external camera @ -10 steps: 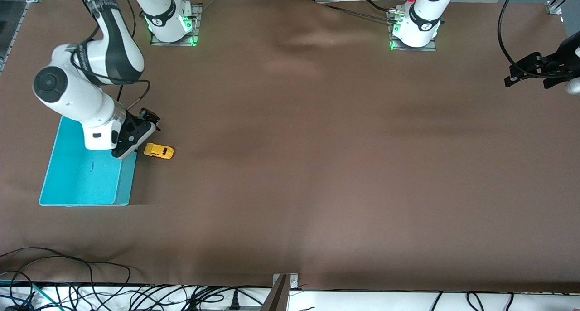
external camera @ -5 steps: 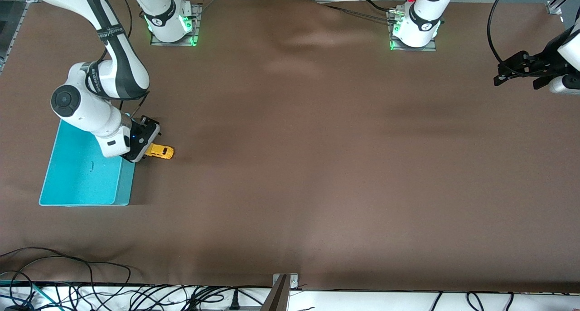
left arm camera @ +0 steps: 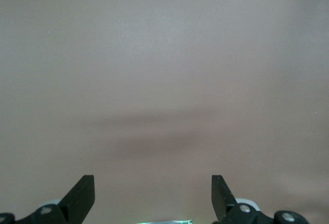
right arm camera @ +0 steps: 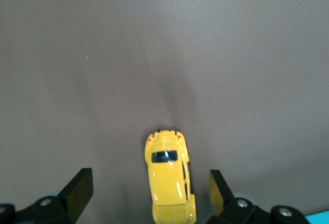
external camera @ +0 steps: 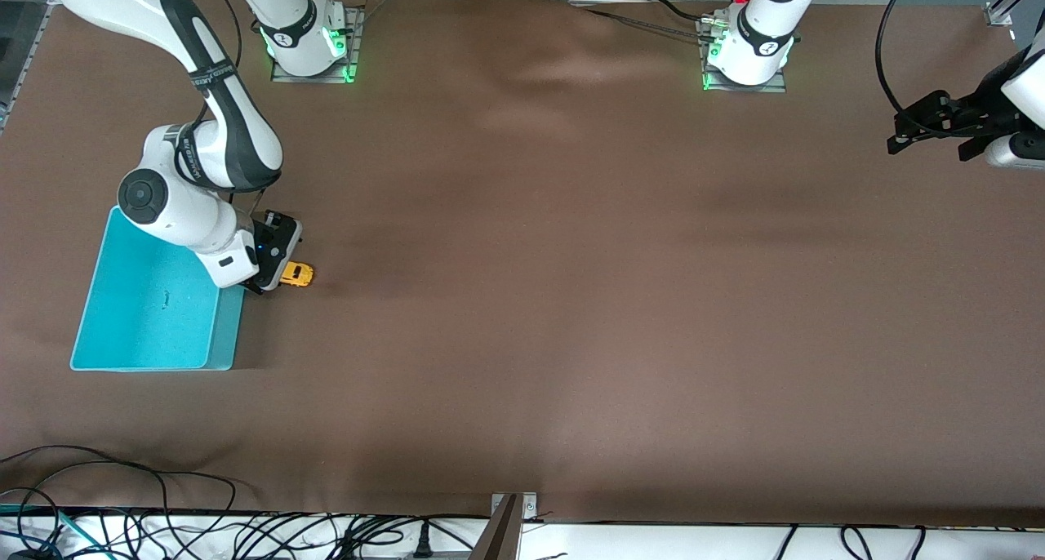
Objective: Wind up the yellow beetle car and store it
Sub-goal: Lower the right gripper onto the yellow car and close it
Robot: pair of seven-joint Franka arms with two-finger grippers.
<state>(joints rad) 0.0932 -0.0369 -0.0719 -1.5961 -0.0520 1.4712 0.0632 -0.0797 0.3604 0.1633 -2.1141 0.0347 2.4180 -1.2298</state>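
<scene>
I see the yellow beetle car (external camera: 297,275) sitting on its wheels on the brown table (external camera: 571,299), just beside the turquoise bin (external camera: 147,315), at the bin's corner farther from the front camera and toward the left arm's end of the table. My right gripper (external camera: 273,276) is low over the car, covering part of it in the front view. In the right wrist view the car (right arm camera: 168,182) lies between the two fingers (right arm camera: 77,189), lengthwise along the gap, with bare table showing on either side of it; neither finger touches it, and it sits closer to one finger than to the other. The fingers are spread wide, grasping nothing. My left gripper (external camera: 931,123) waits up in the air over the table's edge at the left arm's end, well apart from the car. In its own wrist view the left gripper (left arm camera: 153,196) is spread just as wide over plain brown table, and nothing lies between its fingers.
</scene>
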